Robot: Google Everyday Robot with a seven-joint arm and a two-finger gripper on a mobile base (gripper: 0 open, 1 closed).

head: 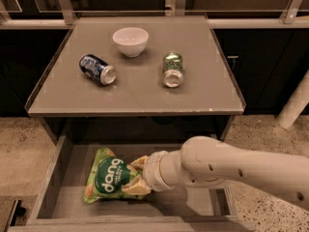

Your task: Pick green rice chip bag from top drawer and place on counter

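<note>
The green rice chip bag lies on the floor of the open top drawer, left of centre, with its "dang" patch facing up. My gripper reaches in from the right on the white arm. Its tan fingers sit above and below the bag's right end and press on it. The bag still rests on the drawer bottom. The counter is above the drawer.
On the counter stand a white bowl, a blue can lying on its side and a green-patterned can lying on its side. A white post stands at the right. The floor around is speckled.
</note>
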